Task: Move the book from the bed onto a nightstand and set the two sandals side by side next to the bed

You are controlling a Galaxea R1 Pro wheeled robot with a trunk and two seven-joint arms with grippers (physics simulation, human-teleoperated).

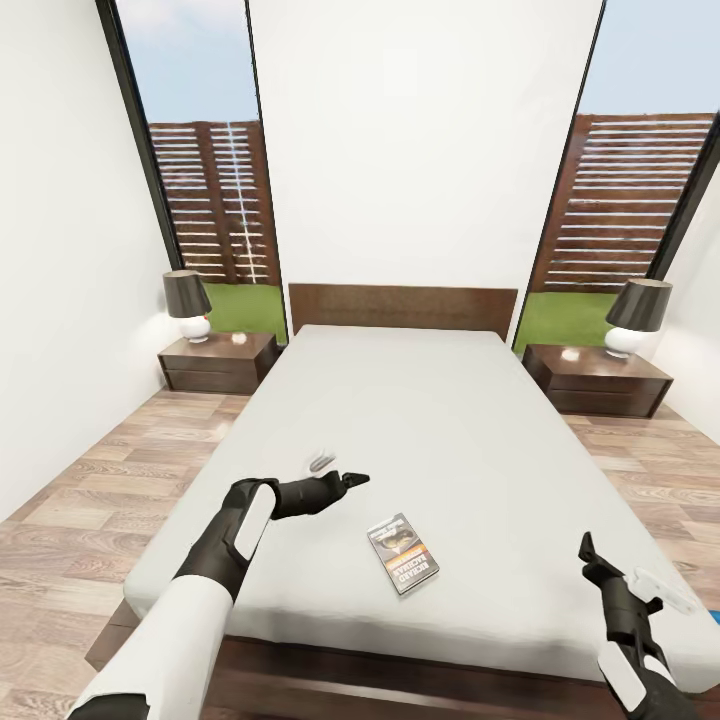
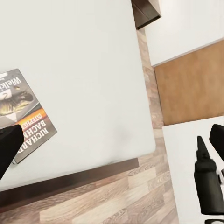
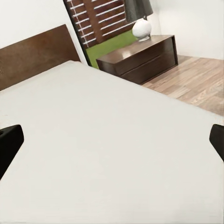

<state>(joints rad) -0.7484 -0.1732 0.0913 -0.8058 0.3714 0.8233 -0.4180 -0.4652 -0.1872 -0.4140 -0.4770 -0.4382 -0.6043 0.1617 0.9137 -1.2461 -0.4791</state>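
The book [image 1: 402,553] lies flat on the pale grey mattress near the foot edge of the bed [image 1: 420,400], about midway across it, cover up with its orange band and white lettering showing; in the left wrist view the book [image 2: 25,116] lies close to that same edge, with the dark wooden frame and plank floor beyond. The left gripper [image 1: 352,479] hovers over the mattress just beside the book, on the side toward the headboard, not touching it; its jaws look spread in the wrist view, one dark fingertip [image 2: 8,148] overlapping the book's corner. The right gripper [image 1: 590,557] hangs over the foot corner of the bed on the robot's right, well apart from the book; in its wrist view the two fingertips [image 3: 9,144] stand far apart at either edge of the picture, so the jaws are wide open and hold nothing.

A dark brown nightstand [image 1: 220,362] stands at the left head corner of the bed and another nightstand [image 1: 597,380] at the right head corner; each carries a lamp [image 1: 187,305] with a dark shade. Behind them, tall black-framed windows [image 1: 205,170] show a slatted fence and grass; a sliver of bright blue [image 1: 714,617] shows at the picture's right edge, too little to tell what it is.
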